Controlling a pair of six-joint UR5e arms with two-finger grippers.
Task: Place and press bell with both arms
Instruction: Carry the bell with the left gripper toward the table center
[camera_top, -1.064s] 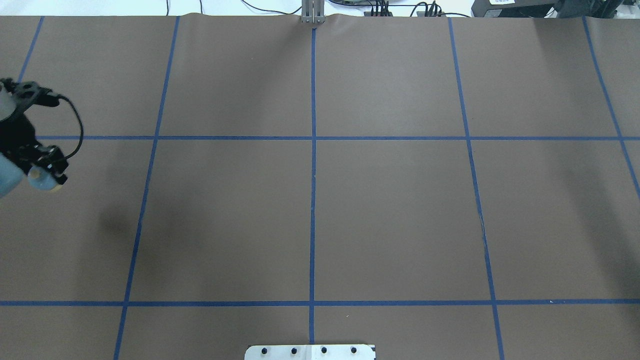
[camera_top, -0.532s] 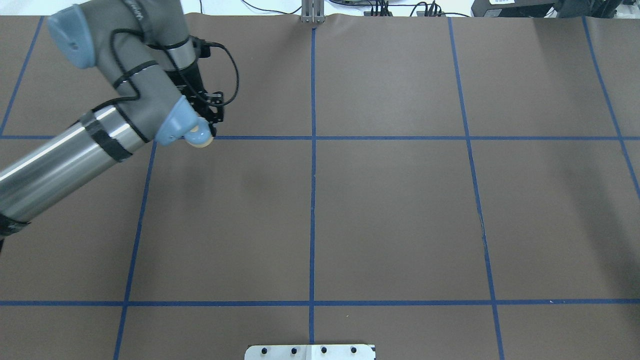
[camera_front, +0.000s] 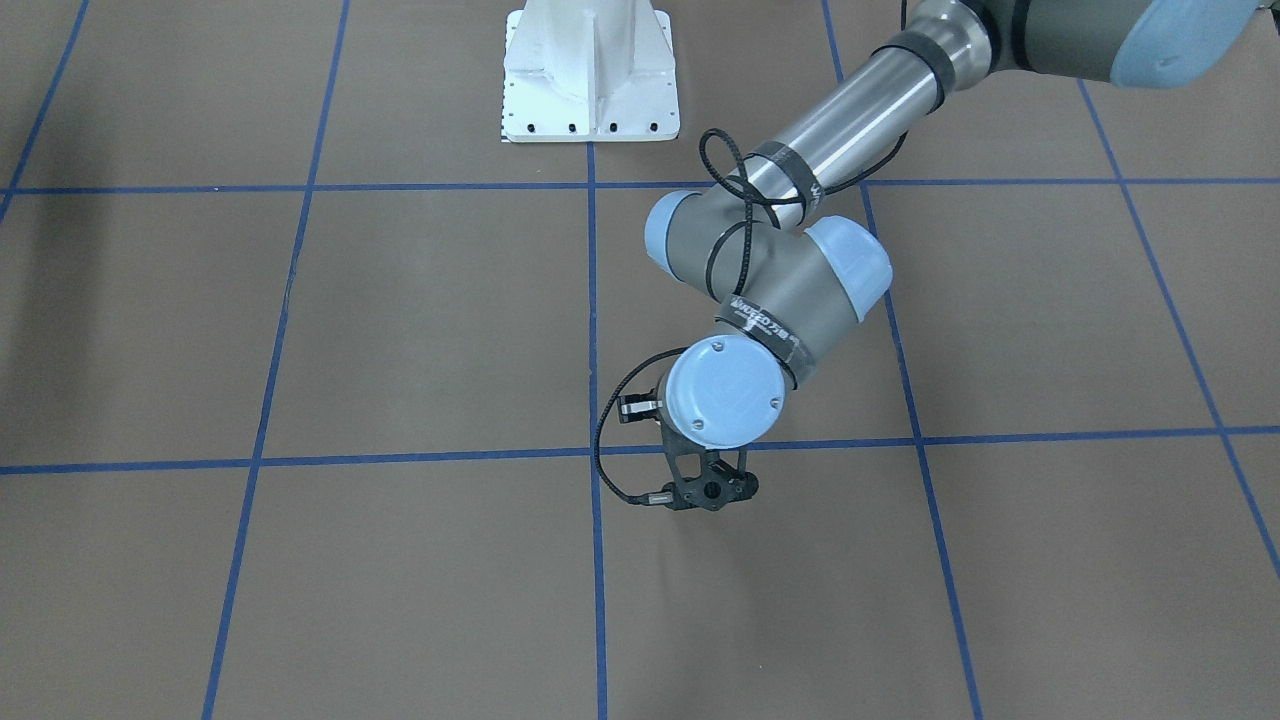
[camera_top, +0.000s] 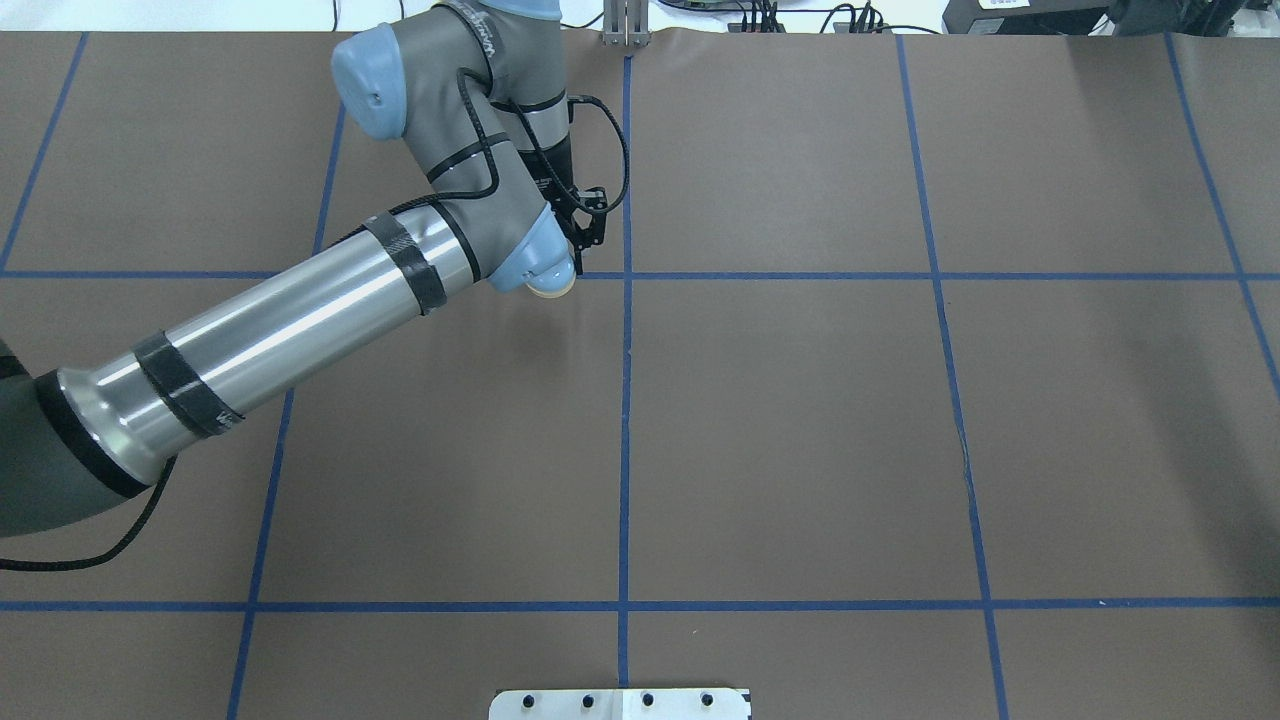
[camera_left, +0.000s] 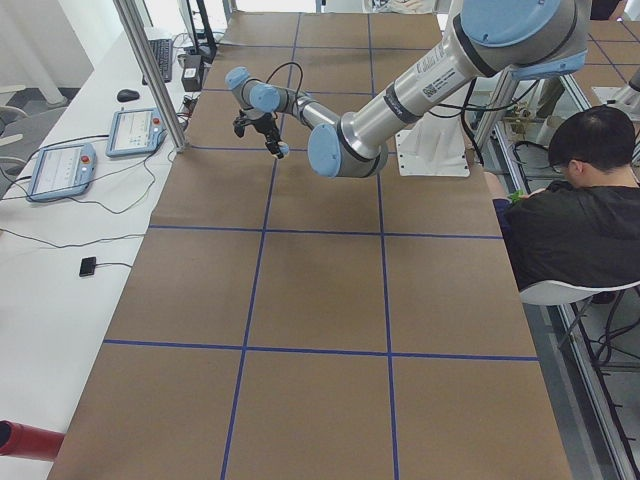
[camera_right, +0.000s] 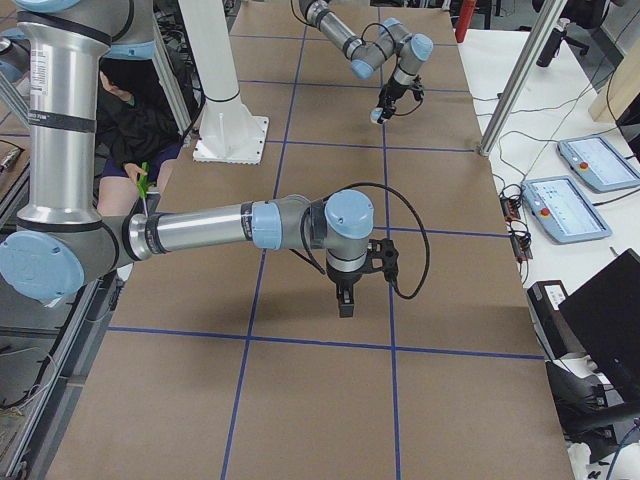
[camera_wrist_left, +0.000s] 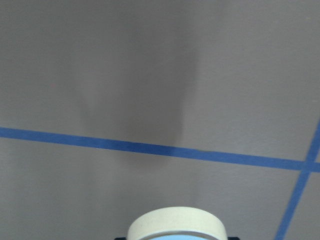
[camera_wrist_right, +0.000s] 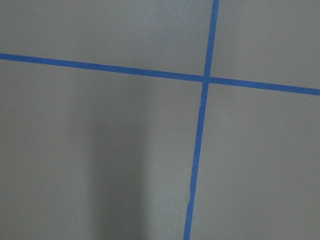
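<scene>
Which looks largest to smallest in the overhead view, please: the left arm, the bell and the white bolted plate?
1. left arm, by far
2. white bolted plate, cut off by the frame's edge
3. bell, partly hidden by the wrist joint

Table cover (camera_top: 800, 420): showing plain brown all over.
Tape lines (camera_top: 624, 450): running blue across the brown, making a grid of large squares.
Left arm (camera_top: 300, 320): shining silver along the tube, wearing black bands, turning grey at the joints, with light-blue caps.
Right arm (camera_right: 200, 228): showing the same silver, grey and light blue.
Bell (camera_wrist_left: 176, 224): showing a cream base, with a sliver of light blue at the wrist view's bottom edge.
Left gripper (camera_left: 278, 146): looking black.
Right gripper (camera_right: 344, 305): looking black.
Cables (camera_top: 610, 150): looping black.
Pedestal (camera_front: 590, 70): standing white, with dark bolt dots along its edge.
Operator (camera_left: 565, 230): wearing a black top, with black hair.
</scene>
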